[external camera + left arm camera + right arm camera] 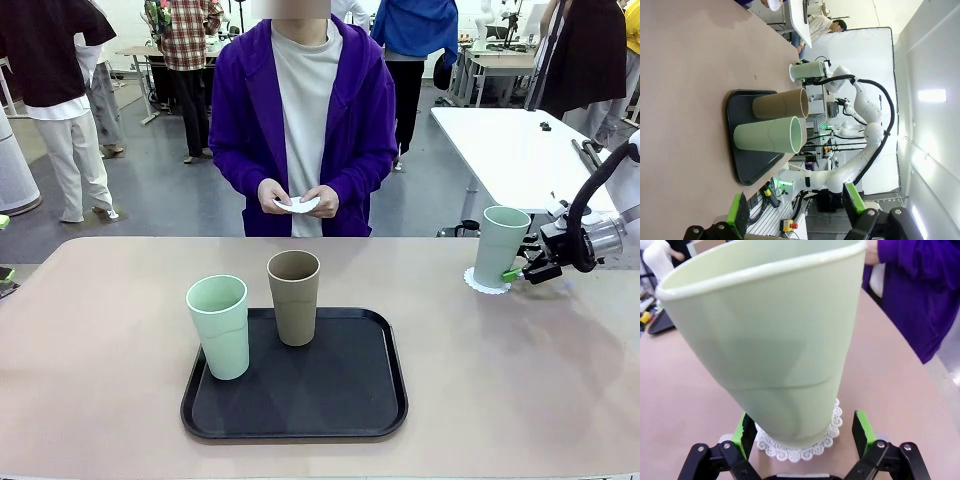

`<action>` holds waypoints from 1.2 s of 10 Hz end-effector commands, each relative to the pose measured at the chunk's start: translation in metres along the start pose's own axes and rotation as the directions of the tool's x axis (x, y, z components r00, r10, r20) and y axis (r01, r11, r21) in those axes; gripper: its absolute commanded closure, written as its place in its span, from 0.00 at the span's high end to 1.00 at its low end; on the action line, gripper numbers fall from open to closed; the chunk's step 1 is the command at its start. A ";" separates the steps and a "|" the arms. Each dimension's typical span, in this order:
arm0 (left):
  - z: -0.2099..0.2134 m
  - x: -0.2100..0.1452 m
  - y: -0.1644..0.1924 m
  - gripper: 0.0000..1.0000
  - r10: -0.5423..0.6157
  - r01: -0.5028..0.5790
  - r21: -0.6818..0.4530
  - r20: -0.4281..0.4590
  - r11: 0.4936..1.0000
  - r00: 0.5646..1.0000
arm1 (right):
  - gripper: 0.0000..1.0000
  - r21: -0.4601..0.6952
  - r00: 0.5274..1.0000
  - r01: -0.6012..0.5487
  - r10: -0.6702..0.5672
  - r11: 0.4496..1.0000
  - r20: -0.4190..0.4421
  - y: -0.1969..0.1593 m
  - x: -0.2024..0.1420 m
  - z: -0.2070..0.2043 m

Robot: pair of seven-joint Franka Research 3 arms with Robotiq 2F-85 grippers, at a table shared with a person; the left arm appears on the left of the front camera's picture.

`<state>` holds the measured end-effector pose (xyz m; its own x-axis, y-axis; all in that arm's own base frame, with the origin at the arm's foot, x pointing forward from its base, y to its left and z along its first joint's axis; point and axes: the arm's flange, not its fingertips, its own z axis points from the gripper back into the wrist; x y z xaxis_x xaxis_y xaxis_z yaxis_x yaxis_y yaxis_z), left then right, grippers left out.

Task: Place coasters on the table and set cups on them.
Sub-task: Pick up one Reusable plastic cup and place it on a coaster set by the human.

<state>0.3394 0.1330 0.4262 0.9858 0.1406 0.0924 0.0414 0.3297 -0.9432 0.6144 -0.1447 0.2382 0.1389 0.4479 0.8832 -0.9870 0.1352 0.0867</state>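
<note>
— on the right side of the table point(100, 400), what stands there?
— a pale mint cup point(500, 243), upright on a white scalloped coaster point(486, 284). the right jaws are spread apart around the cup's base, one green pad point(862, 432) on each side.
— and the other cups?
— a second mint cup point(219, 326) and a tan cup point(294, 297) stand upright, just beside each other, on a black tray point(295, 420) near the table's middle.
— the left jaws?
— apart, nothing between them, pointing across the table toward the tray.
— anyone there?
— a person in a purple jacket point(305, 110) stands at the far side, holding a white coaster point(297, 206) at the waist.
</note>
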 end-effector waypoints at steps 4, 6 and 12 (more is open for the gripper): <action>0.001 -0.001 -0.002 1.00 -0.005 0.005 -0.014 0.005 1.000 1.000 | 1.00 -0.118 0.989 0.089 -0.102 0.989 -0.110 0.020 0.014 0.026; 0.001 -0.001 -0.002 1.00 -0.005 0.005 -0.014 0.005 1.000 1.000 | 1.00 -0.251 0.946 0.184 -0.240 0.950 -0.217 0.049 0.038 0.042; 0.001 -0.001 -0.002 1.00 -0.005 0.005 -0.014 0.005 1.000 1.000 | 1.00 -0.493 0.722 0.385 -0.587 0.780 -0.366 0.182 0.166 0.049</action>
<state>0.3394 0.1329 0.4262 0.9858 0.1402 0.0922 0.0414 0.3297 -0.9432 0.4743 -0.1097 0.4021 0.6573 0.5855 0.4745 -0.7165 0.6807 0.1526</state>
